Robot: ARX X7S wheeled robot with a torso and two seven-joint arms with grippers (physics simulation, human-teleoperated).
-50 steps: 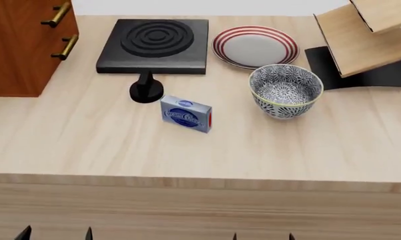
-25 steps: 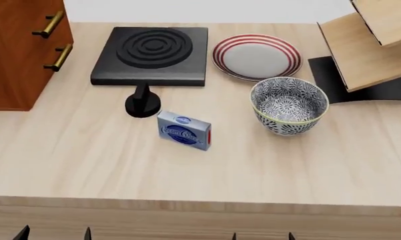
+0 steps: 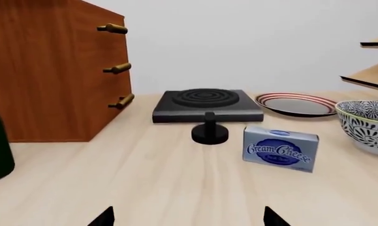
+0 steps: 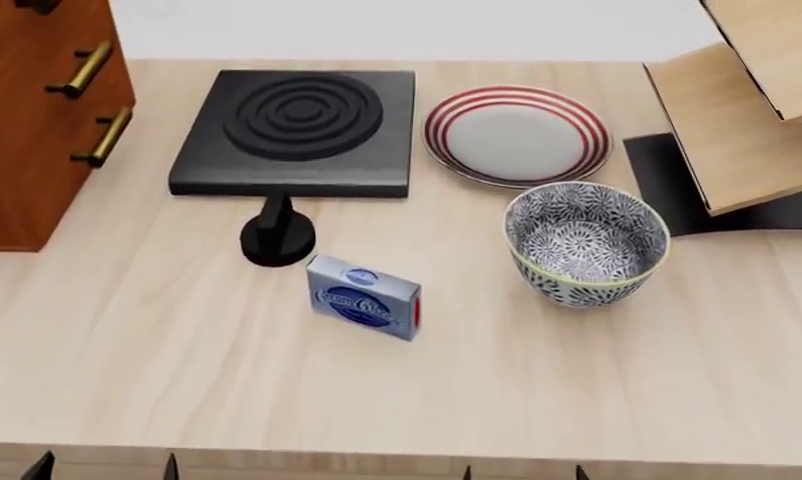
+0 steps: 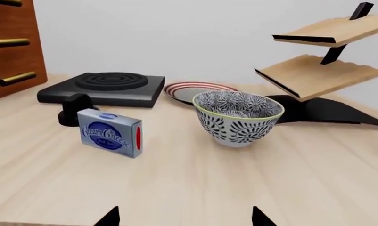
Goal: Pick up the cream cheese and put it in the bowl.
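cream cheese (image 4: pixel 362 297) on table, well ahead of both grippers

Only the dark fingertips of each gripper showed, poking up at the bottom edge of every view, while the arms and wrists lay out of sight. The left gripper (image 4: pixel 104 467) had its two tips set apart with a clear gap between them and nothing held, and the right gripper (image 4: pixel 524 472) stood the same way, spread and empty. In the head view the two pairs sat low, well apart from one another.
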